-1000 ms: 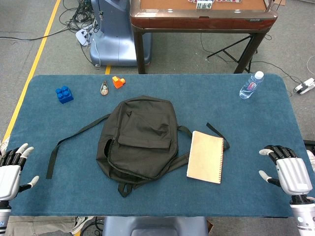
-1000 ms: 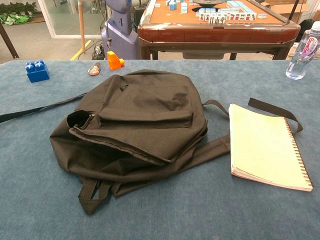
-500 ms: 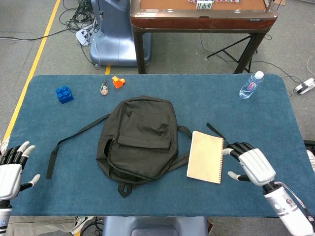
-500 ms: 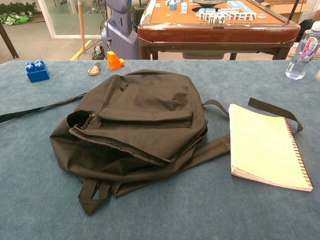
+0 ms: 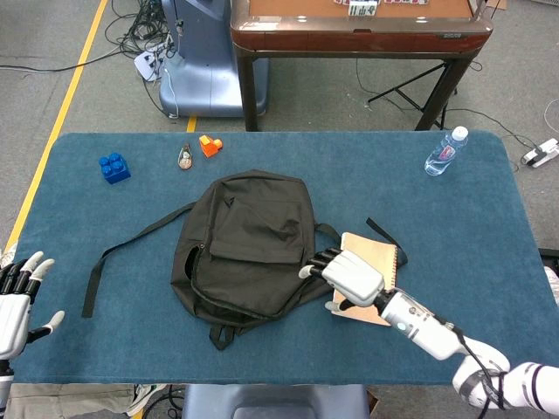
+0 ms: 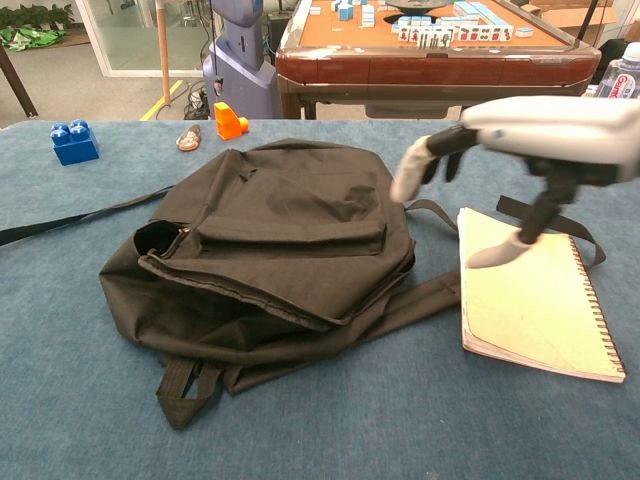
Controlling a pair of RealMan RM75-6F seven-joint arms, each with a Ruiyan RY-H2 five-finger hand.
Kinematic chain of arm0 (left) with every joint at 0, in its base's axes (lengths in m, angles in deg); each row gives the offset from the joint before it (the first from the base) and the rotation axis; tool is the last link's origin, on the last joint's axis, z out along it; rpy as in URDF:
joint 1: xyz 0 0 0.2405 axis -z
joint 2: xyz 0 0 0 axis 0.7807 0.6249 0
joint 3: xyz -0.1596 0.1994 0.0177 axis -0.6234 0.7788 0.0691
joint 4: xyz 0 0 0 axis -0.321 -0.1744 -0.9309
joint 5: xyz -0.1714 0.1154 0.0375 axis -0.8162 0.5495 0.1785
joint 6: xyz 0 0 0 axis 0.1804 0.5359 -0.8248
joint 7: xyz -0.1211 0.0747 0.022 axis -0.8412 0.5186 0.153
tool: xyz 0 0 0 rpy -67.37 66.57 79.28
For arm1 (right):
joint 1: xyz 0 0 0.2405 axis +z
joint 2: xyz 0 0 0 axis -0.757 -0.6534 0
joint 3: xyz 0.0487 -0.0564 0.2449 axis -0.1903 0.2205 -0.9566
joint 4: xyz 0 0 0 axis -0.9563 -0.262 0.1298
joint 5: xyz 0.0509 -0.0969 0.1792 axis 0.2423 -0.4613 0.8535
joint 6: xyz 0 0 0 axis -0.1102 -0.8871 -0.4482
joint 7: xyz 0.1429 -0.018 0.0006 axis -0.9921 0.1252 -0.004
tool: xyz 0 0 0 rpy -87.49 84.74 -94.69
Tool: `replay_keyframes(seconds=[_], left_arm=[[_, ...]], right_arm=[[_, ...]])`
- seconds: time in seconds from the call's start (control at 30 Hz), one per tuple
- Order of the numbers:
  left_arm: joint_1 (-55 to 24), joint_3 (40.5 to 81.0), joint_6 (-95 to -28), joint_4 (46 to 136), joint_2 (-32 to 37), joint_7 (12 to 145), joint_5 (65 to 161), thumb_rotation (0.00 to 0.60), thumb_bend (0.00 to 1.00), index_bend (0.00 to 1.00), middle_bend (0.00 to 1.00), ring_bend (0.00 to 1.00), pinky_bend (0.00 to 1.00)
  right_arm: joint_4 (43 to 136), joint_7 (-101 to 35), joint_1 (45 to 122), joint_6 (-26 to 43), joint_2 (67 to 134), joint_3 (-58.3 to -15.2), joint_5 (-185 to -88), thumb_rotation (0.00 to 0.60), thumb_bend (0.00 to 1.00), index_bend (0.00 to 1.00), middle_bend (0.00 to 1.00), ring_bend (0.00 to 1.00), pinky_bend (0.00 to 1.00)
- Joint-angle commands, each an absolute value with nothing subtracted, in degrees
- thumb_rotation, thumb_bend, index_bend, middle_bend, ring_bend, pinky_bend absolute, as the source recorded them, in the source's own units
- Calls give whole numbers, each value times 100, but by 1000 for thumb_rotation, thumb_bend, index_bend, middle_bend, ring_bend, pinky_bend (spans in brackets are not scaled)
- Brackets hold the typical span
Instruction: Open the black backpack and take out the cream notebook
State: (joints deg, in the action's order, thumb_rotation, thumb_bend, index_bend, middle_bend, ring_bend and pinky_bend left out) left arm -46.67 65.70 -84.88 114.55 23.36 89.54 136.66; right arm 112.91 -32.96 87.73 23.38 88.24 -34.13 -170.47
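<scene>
The black backpack (image 5: 249, 237) lies flat in the middle of the blue table, its main zip gaping along the near edge (image 6: 165, 245). The cream spiral notebook (image 5: 377, 250) lies on the table just right of the bag, outside it. My right hand (image 5: 351, 274) hovers over the notebook's left half, fingers spread toward the backpack's right side and holding nothing. In the chest view this right hand (image 6: 545, 125) hangs above the notebook (image 6: 530, 300) without gripping it. My left hand (image 5: 14, 301) hovers open at the table's near left corner, far from the bag.
A blue brick (image 5: 113, 167), a small brown trinket (image 5: 184, 156) and an orange brick (image 5: 209, 145) sit at the far left. A water bottle (image 5: 445, 151) stands at the far right. The bag's long strap (image 5: 122, 253) trails left. A wooden table (image 5: 358, 30) stands behind.
My right hand has swept left from the table's near right edge to above the notebook, reaching toward the backpack. The left hand has slipped slightly lower; bag and notebook have not moved.
</scene>
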Motion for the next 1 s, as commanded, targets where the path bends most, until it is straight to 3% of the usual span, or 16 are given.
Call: replay_keyframes(seconds=[0.03, 0.33, 0.73, 0.93, 1.0], left_arm=[[-4677, 6577, -8492, 11476, 2340, 8986, 13664, 600, 223, 165, 69, 96, 75], [-4697, 6577, -8522, 11545, 2345, 9052, 13677, 600, 223, 165, 70, 96, 75], [-4727, 6584, -8497, 11473, 2320, 9060, 13614, 600, 223, 165, 69, 95, 75], [-4743, 6582, -8523, 11471, 2316, 9066, 13624, 600, 222, 165, 70, 95, 75], [-4753, 6584, -8526, 11463, 2318, 9061, 13613, 600, 223, 165, 70, 94, 75]], right_arm=[[10913, -3154, 9150, 2601, 9288, -3513, -17026, 600, 0, 241, 274, 238, 268], [10201, -3084, 9817, 3079, 10209, -3649, -16610, 600, 0, 146, 182, 193, 268], [9836, -2905, 10331, 3461, 10794, -3600, -16206, 600, 0, 70, 163, 191, 268], [9515, -2602, 10647, 3858, 11109, -3768, -15629, 600, 0, 81, 164, 191, 268], [9418, -2527, 10742, 3964, 11189, -3828, -15413, 600, 0, 159, 200, 191, 268]])
